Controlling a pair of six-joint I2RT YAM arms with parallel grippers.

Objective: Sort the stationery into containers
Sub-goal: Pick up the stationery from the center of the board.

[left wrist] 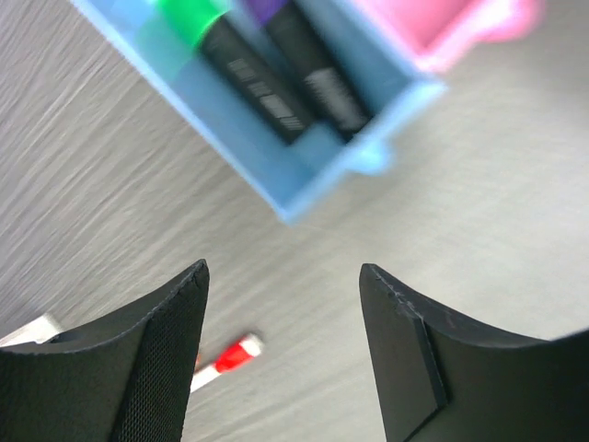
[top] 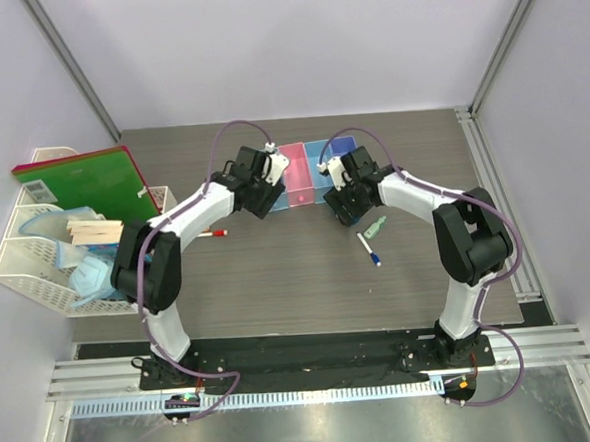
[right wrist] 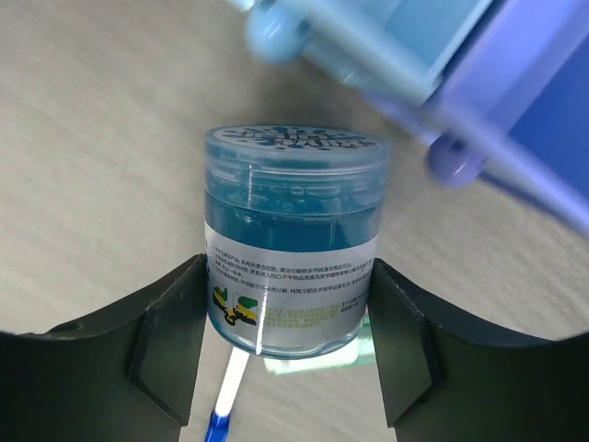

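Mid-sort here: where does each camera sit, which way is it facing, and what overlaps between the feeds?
Top external: above and behind the arms, looking down on the table; both arms and their bases show.
Left wrist: on the left arm, looking past the open left gripper at two highlighters in a light blue bin.
Right wrist: on the right arm, looking past the right gripper, shut on the blue jar.
Shared: the red-capped marker shows in the top and left wrist views.
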